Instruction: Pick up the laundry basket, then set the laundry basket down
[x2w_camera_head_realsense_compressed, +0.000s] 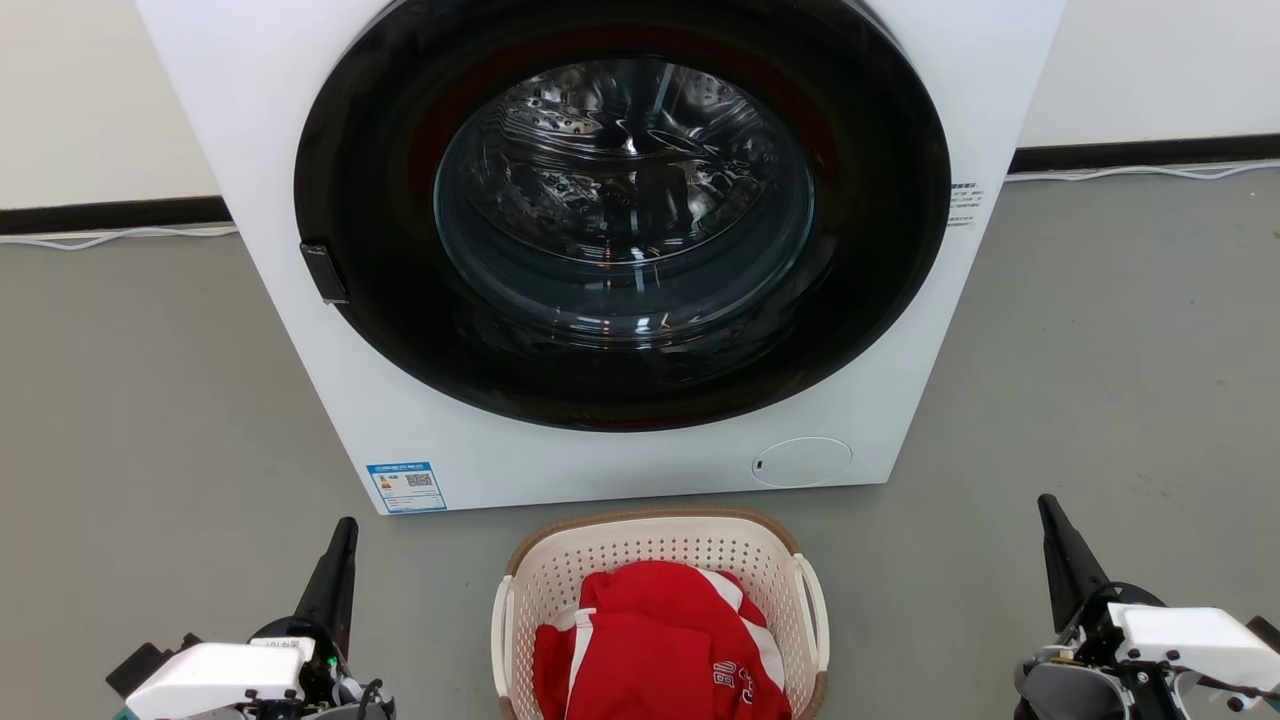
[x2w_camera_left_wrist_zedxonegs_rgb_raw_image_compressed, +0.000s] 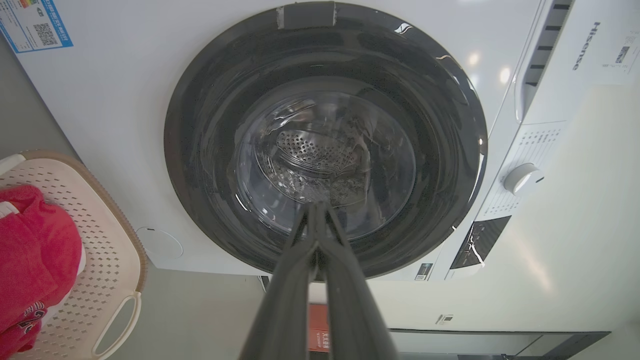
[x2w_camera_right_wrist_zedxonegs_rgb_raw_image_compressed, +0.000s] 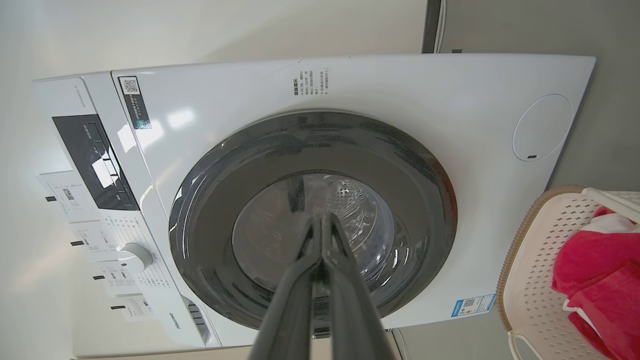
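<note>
The laundry basket stands on the grey floor right before the washer, cream-white and perforated, with a brown rim and a white handle on each side. It holds a red and white garment. The basket shows at the left wrist view's left edge and the basket at the right wrist view's right edge. My left gripper is shut at the lower left, well left of the basket, fingers pointing at the washer. My right gripper is shut at the lower right, well right of it. Neither touches the basket.
A white front-loading washer with a large dark round door stands just behind the basket. Grey floor spreads to both sides. A white wall with a dark baseboard and a cable runs behind.
</note>
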